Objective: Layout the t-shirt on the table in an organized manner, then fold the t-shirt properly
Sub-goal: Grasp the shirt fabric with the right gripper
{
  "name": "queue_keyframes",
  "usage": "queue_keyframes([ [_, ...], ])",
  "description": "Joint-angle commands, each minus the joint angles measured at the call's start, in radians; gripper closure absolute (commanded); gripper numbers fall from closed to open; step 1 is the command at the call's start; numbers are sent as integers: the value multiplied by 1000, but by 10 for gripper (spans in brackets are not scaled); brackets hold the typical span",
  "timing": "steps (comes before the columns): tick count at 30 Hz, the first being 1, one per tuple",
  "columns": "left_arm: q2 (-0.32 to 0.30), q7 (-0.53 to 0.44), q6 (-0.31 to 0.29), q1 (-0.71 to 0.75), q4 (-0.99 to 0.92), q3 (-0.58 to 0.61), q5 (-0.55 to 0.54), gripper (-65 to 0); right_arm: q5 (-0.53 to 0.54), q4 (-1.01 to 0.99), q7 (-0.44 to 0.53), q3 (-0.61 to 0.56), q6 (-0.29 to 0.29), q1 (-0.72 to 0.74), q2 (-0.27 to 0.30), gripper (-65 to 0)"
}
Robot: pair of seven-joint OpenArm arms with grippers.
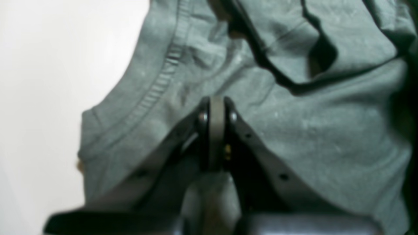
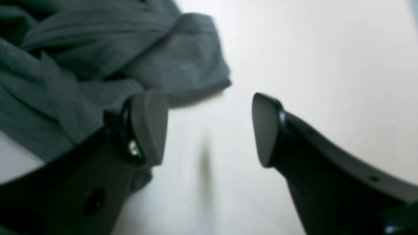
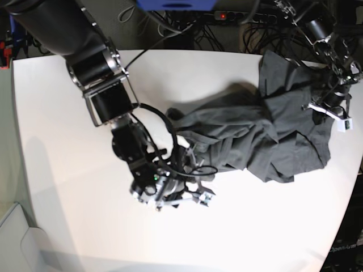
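Base view: wrinkled dark charcoal-grey cloth t-shirt [image 3: 272, 136] heaped toward the large white smooth-topped table's [image 3: 68, 170] right edge. Wrist views alone reveal jaws: left gripper [image 1: 216, 130] pinched closed over cloth; right gripper [image 2: 209, 127] spread wide, empty, beside a sleeve.

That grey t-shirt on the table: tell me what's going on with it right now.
Two robot arms are working on the t-shirt, which lies crumpled on the white table, not yet laid out flat. The left gripper is shut, its pads together against the cloth near the neckline; whether it pinches fabric is unclear. The right gripper is open beside a bunched edge of the shirt, with nothing between its fingers.
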Motion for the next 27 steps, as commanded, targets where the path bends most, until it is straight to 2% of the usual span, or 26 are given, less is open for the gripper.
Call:
queue_keyframes([
  [1,-5,38,10,10,5,1,30,-4,7,0,36,5,-3,40,-20,-434],
  [3,-5,38,10,16,5,1,30,-4,7,-35,62,5,-3,42,-36,-438],
  [7,-5,38,10,16,5,1,30,-4,9,-60,111,6,-77,40,-52,-439],
  [27,-5,38,10,16,5,1,30,-4,15,-64,171,6,-80,-50,-77,-438],
])
